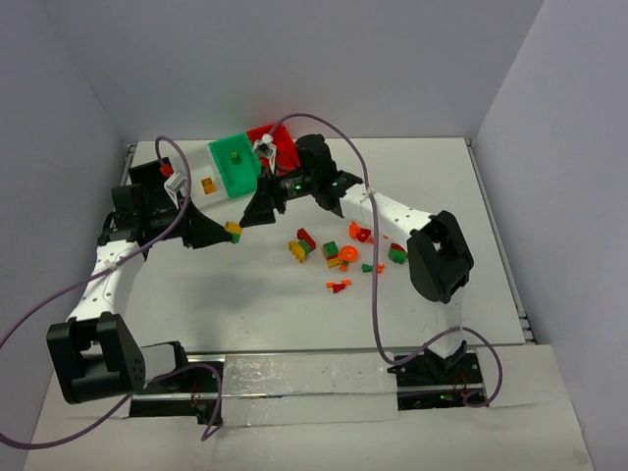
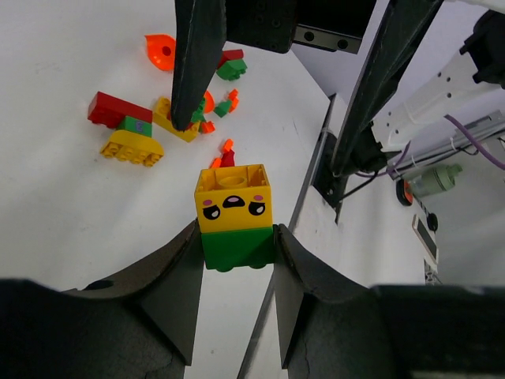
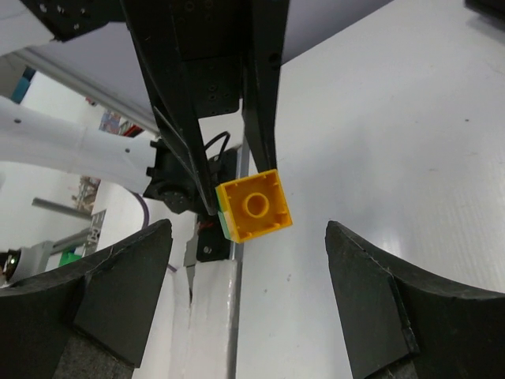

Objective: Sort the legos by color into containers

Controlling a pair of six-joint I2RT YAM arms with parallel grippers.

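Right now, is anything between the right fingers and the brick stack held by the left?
Nothing visible. The yellow-on-green brick stack sits in open air before the open right fingers; only the left fingers clamp it.

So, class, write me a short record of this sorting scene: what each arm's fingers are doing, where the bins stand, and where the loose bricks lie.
left fingers: shut on a yellow-on-green brick
right fingers: open, facing that brick
bins: black bin, white bin, green bin, red bin, in a row at the far left of the table
loose legos: scattered mid-table
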